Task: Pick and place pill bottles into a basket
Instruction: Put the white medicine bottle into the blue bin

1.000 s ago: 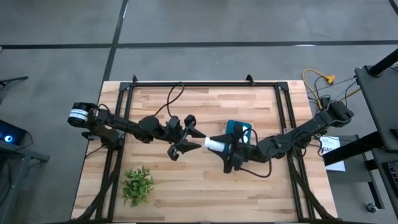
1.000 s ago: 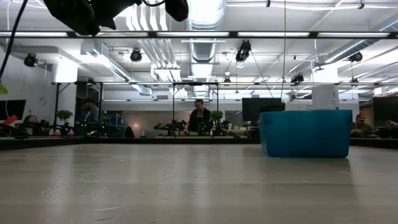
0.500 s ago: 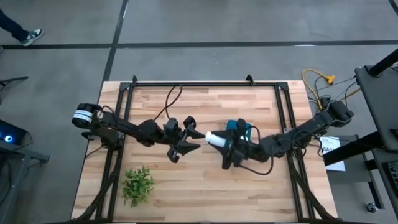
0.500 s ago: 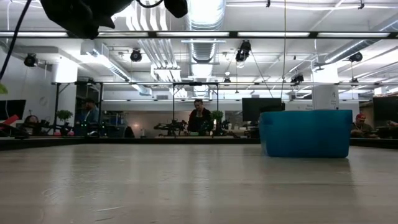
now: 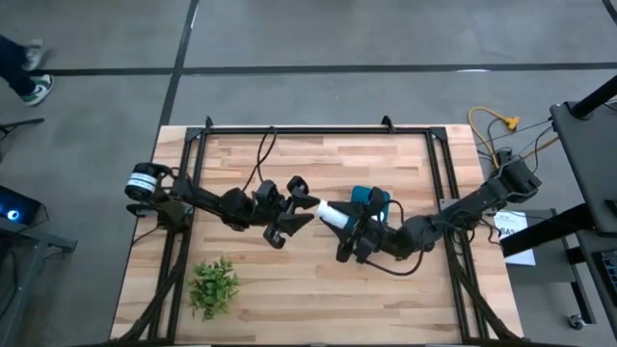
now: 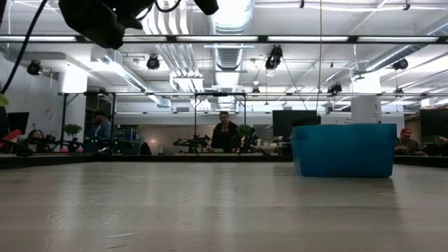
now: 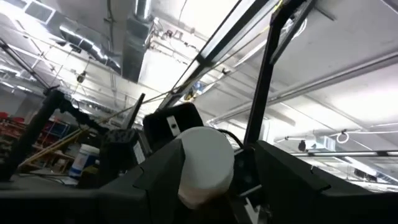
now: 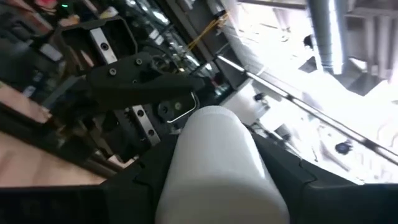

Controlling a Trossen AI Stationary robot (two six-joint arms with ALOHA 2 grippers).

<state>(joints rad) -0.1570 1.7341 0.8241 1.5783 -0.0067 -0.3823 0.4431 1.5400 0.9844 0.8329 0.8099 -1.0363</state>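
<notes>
A white pill bottle (image 5: pixel 334 215) hangs in the air over the middle of the table, between my two grippers. My right gripper (image 5: pixel 344 225) is shut on its body from the right. My left gripper (image 5: pixel 312 211) faces its other end from the left. The teal basket (image 5: pixel 371 198) stands on the table just behind my right gripper, partly hidden by that arm. In the low view it rests with its flat bottom on the wood (image 6: pixel 343 149). Both grippers point somewhat upward. My left gripper has the bottle's free round end (image 7: pixel 205 163) just off the tips of its two fingers, which come slanting up from the table's left, along the bottle. The bottle is clear of the table. My right gripper pinches the bottle's body (image 8: pixel 217 165) between its two fingers, one on each side. The fingers come from the table's right, slanting up, and lie along the bottle. The bottle points away from this gripper toward the left gripper, lifted clear of the table.
A green leafy plant (image 5: pixel 214 286) lies near the table's front left corner. A black frame (image 5: pixel 318 129) runs around the table's edges. Bare wood (image 5: pixel 318 299) lies in front of both arms. People sit in the room beyond the table.
Both grippers have tipped upward together. The bottle between them has shifted a little toward the far edge and turned from lying level across the table to slanting. The left arm has reached slightly further toward the right. Neither gripper's gap has changed.
</notes>
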